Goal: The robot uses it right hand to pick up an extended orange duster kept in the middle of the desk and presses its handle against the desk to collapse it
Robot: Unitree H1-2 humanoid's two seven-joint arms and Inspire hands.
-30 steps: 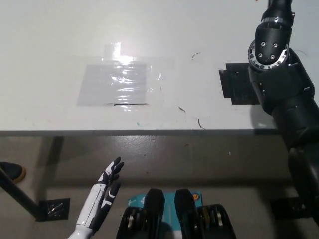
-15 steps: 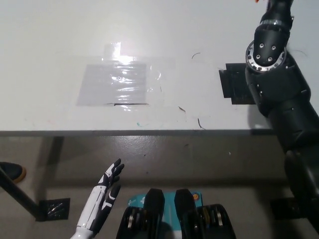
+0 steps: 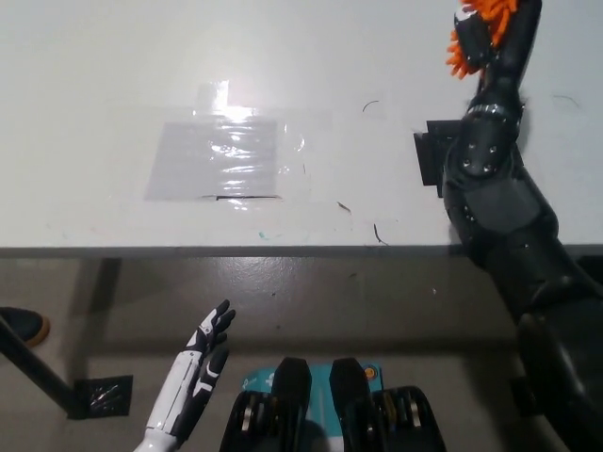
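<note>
The orange duster (image 3: 474, 36) shows only as a fluffy orange tuft at the top right edge, over the white desk (image 3: 113, 75); its handle is hidden. My black right hand (image 3: 516, 21) sits right beside the tuft, partly cut off by the top edge, and appears shut on the duster. The black right arm (image 3: 495, 198) runs up to it from the bottom right, across the desk's front edge. My white left hand (image 3: 200, 369) rests open at the lower left, below the desk, holding nothing.
A clear taped plastic patch (image 3: 224, 155) lies on the middle of the desk. A black square plate (image 3: 435, 160) sits partly under my right arm. The desk's front edge (image 3: 236, 250) crosses the picture. A shoe (image 3: 24, 325) and a black floor bracket (image 3: 102, 395) are at the lower left.
My right arm has lowered toward the desk. The orange tuft, a speck at the top edge before, has come down into view with it. The left hand has barely moved.
</note>
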